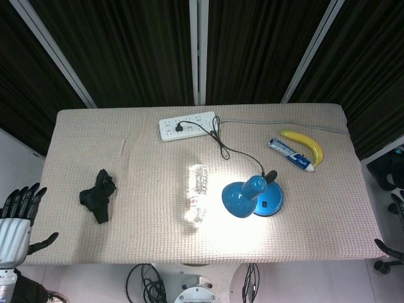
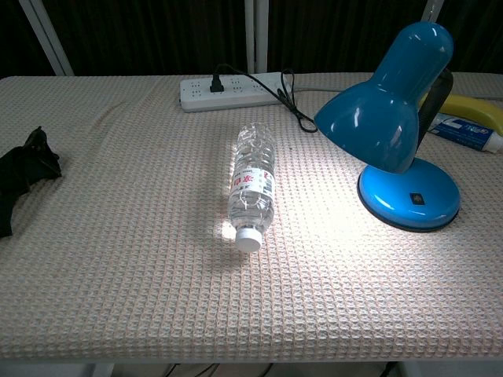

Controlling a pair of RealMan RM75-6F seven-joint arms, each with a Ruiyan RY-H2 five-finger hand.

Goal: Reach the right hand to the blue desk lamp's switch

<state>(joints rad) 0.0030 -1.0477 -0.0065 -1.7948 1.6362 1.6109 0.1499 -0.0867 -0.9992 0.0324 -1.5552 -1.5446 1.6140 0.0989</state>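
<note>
Left hand sits off the table's left edge in head view, low, w/ dark fingers spread apart and thumb out toward the cloth; nothing in it, so released. Not seen in chest view.

Table is covered w/ a beige waffle-weave cloth. Far left on it: a crumpled black cloth item, looks like a glove but can't tell for sure; in chest view it shows at the left frame edge.

Back centre: white power strip w/ a black plug in it; black cord runs from there toward the lamp. A grey cable leaves the strip to the right along the back edge.

Centre: clear plastic water bottle lying on its side, white cap pointing toward the near edge, label w/ red print facing up. It's in the left part of the lit patch.

Right of centre: blue desk lamp, lit, shade tilted down-left, throwing a bright pool on the cloth between bottle and base. Round blue base carries a small dark switch on its top, on the near side. Bottle and lamp are apart, not touching.

Back right: toothpaste tube lying diagonal, w/ a banana just beside it, behind the lamp.

Right hand: only dark bits at head view's right edge, off the table, well apart from the switch; can't tell if clenched or released.
</note>
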